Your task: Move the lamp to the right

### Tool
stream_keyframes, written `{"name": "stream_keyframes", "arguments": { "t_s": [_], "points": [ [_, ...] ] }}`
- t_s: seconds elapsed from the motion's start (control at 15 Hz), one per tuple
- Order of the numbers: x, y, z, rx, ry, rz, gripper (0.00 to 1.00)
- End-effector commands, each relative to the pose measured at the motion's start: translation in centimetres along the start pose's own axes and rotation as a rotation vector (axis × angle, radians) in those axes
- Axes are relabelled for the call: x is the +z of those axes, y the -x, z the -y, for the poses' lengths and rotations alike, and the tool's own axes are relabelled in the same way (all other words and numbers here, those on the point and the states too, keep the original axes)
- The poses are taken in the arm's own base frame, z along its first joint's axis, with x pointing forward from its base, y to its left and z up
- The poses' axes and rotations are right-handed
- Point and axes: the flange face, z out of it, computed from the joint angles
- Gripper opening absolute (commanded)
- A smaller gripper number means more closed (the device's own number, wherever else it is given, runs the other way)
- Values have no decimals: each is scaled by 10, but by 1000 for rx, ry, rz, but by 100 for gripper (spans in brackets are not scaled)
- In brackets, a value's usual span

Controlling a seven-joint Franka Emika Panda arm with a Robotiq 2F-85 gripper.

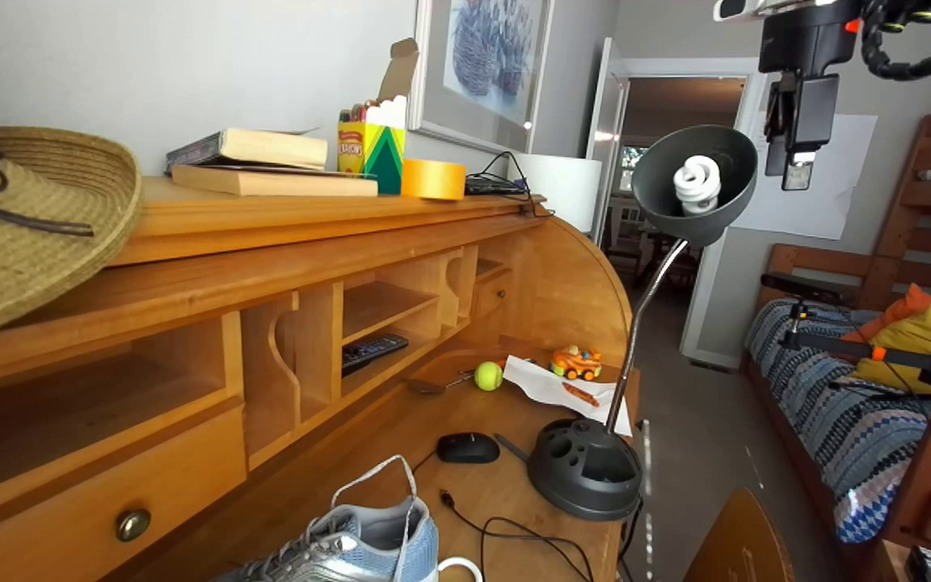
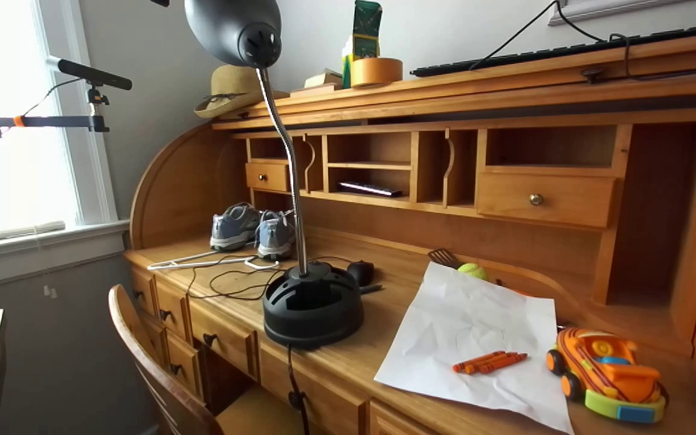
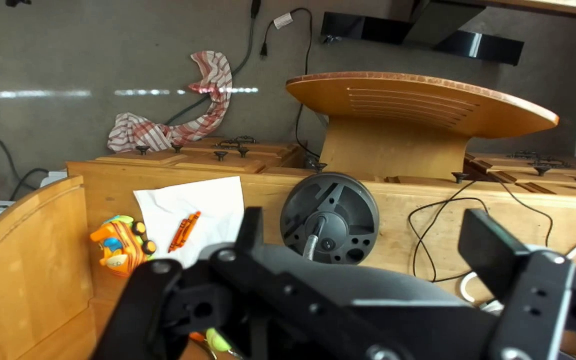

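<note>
The lamp (image 1: 585, 473) is a black desk lamp standing upright on the wooden desk near its front edge. Its domed base (image 2: 313, 320) also shows in an exterior view, with the head cut off at the top edge. Its round head (image 1: 659, 190) is raised on the thin curved stem, its white bulb showing. My gripper (image 1: 789, 166) hangs pointing down at the height of the head and beside it. In the wrist view my gripper (image 3: 370, 237) is wide open with nothing held. The lamp base (image 3: 335, 192) shows beyond the fingers; the head is partly hidden behind them.
Around the lamp lie a mouse (image 1: 468, 448), loose cables (image 2: 233, 284), paper (image 2: 475, 314) with crayons, a toy car (image 2: 611, 371) and a tennis ball (image 1: 488, 375). Shoes (image 2: 275, 234) and a hanger (image 2: 194, 262) lie farther along. A chair (image 3: 418, 107) stands at the desk front.
</note>
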Motion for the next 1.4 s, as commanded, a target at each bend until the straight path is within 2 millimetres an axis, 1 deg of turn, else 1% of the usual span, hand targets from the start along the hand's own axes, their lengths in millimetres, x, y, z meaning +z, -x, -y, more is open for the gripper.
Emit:
{"name": "stream_keyframes", "arguments": {
  "t_s": [0.0, 0.13, 0.27, 0.4, 0.67, 0.87, 1.0, 1.13, 1.33],
  "points": [
    [-21, 5, 16, -35, 7, -16, 100],
    [-30, 1, 22, -23, 37, -35, 100],
    [-39, -4, 24, 24, 53, -76, 100],
    [-47, -7, 27, 70, 41, -115, 100],
    [-60, -11, 22, 208, 73, -181, 100],
    [-59, -18, 19, 279, 94, -180, 100],
    [-53, -25, 20, 310, 118, -151, 100],
    [-50, -37, 26, 319, 165, -104, 100],
    [-53, -58, 37, 343, 284, -51, 100]
  ]
}}
